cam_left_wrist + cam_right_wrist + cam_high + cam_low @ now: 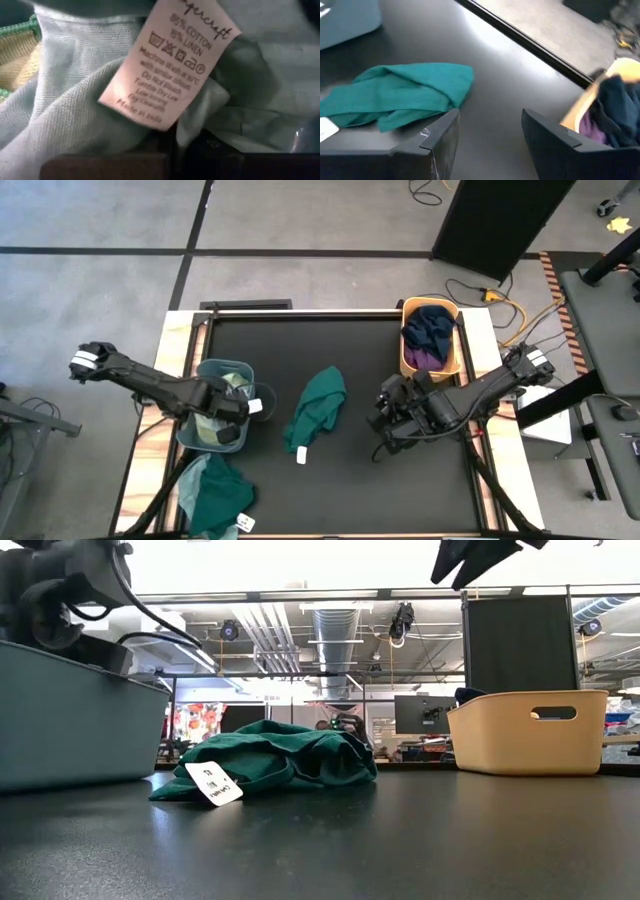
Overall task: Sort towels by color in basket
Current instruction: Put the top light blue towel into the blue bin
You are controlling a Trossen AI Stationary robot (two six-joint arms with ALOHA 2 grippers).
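A light mint towel (75, 100) with a white tag (165, 65) fills the left wrist view. My left gripper (175, 150) is shut on it, low inside the grey-blue basket (190, 375) at the table's left, beside pale yellow-green cloth (205, 432). A dark teal towel (318, 410) lies crumpled mid-table, its tag (213, 783) toward the near edge. My right gripper (490, 145) hangs open and empty above the table, right of that towel. My left gripper pinches a fold of the mint towel (195, 125) close beside its white tag, coming from above with the fingers pointing down into the basket. The cloth bunches slack around the fingertips. How many layers are held, I cannot tell.
A tan basket (408, 350) at the far right holds navy (430, 325) and purple (425, 358) towels. Another dark teal towel (222, 498) lies at the near left corner over a paler cloth (195, 473). Black tabletop lies between the two baskets.
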